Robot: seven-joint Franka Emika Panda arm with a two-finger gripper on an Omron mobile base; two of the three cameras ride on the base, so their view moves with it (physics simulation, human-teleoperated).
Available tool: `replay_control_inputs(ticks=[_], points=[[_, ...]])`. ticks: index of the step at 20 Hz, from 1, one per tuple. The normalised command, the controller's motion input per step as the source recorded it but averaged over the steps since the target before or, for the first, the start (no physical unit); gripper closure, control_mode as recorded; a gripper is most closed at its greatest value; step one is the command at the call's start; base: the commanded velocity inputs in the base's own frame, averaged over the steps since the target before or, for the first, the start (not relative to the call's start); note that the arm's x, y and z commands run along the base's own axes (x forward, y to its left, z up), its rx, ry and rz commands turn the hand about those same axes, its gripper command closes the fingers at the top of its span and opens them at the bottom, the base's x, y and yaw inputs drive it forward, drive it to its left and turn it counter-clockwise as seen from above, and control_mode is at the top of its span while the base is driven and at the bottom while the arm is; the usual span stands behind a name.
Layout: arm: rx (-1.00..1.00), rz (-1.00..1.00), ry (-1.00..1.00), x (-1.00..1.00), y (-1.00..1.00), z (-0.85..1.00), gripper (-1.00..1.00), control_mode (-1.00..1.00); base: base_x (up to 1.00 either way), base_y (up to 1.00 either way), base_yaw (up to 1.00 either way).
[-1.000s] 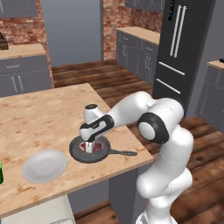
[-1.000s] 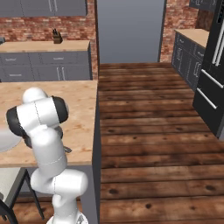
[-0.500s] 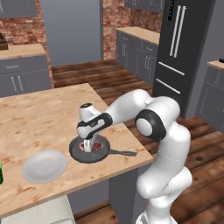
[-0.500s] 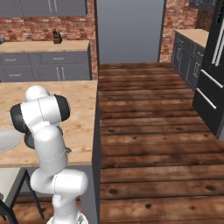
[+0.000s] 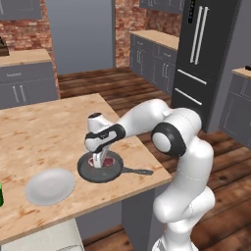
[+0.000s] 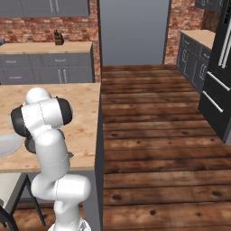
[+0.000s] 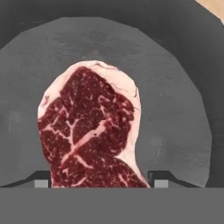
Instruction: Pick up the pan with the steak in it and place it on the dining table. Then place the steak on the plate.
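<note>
1. pale wood grain covers the dining table (image 5: 44, 132), and the task's things sit toward its near right corner; going left to right along the near edge come a green thing (image 5: 1, 193) at the far left, the plate (image 5: 49, 186), then the pan (image 5: 100, 168) with its thin handle pointing right toward the table's right edge.
2. the plate lies just beside the pan on its left, apart from it and bare, so the drop spot for the steak (image 7: 89, 131) is free.
3. the steak is held just off the pan floor; in the hand view it reaches down between the two finger tips, with the pan floor showing on all other sides.
4. the gripper (image 5: 99, 161) hangs straight down into the pan over the steak, its jaws apart and astride the meat; the steak is clamped between the pads.
5. the step in hand looks like the lift of the pinched steak: the pan already rests on the table, so what is left is lifting the meat across to the plate.
6. to do it well, keep the tips closed on the meat's edges.
7. lift straight up first: the pan's rim on the left stands between steak and plate, and a low sweep could drag the pan.
8. right of the pan the table edge is near; the arm's own elbow hangs over that corner.
</note>
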Motion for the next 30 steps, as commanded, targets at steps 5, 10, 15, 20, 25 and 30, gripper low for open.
replay_control_inputs(ticks=[5,10,15,20,25,30], points=[[0.0,0.0,-0.03,-0.12,0.45,0.4,1.0,-1.0,0.0,0.0,0.0],[0.0,0.0,-0.03,-0.24,0.72,0.46,1.0,-1.0,0.0,0.0,0.0],[0.0,0.01,0.0,-0.47,0.63,0.42,1.0,-1.0,0.0,0.0,0.0],[0.0,0.03,0.0,-0.43,0.62,0.19,1.0,-1.0,0.0,0.0,0.0],[0.01,0.03,-0.01,-0.39,0.53,0.0,1.0,-1.0,0.0,0.0,0.0],[0.01,0.03,0.0,-0.07,0.2,-0.01,1.0,-1.0,0.0,0.0,0.0]])
